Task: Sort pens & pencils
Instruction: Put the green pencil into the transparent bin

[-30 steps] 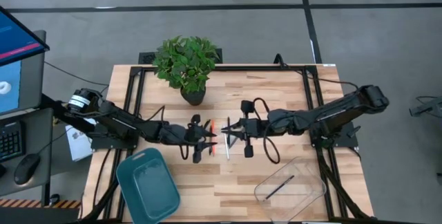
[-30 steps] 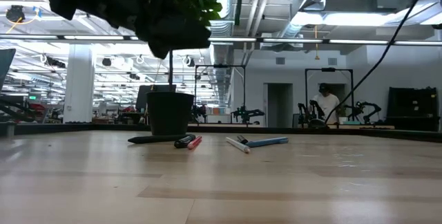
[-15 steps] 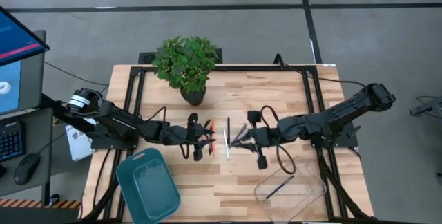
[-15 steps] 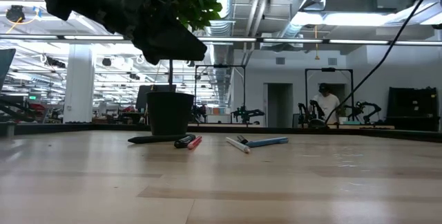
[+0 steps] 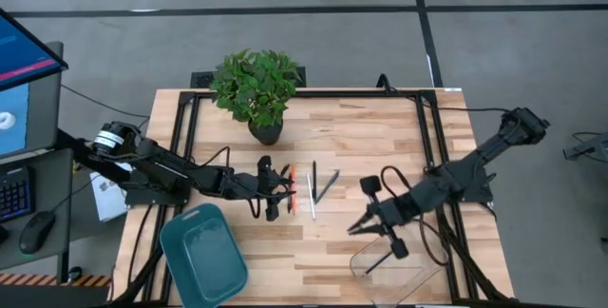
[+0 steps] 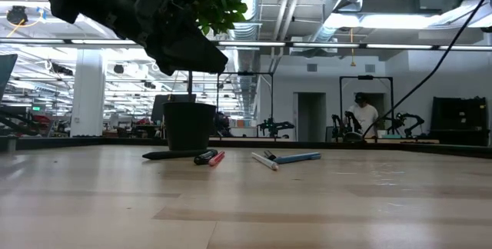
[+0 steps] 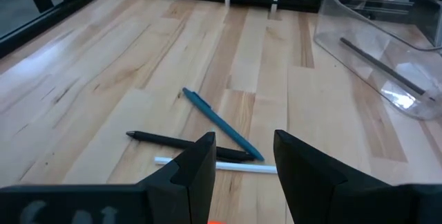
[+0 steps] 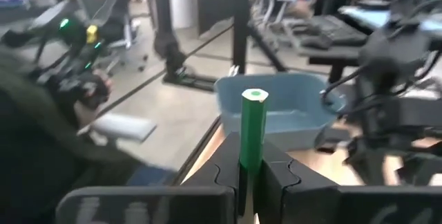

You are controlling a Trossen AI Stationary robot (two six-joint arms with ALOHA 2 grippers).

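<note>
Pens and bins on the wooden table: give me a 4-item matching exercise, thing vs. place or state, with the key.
Things:
1. green hexagonal pencil
2. thin dark pencil
3. teal plastic bin
4. slim white pen

Place or state:
A. lying inside the clear plastic bin
B. nothing visible inside it
C. clamped between the right gripper fingers
D. flat on the wood in front of the left gripper

Pairs: 1-C, 2-A, 3-B, 4-D
</note>
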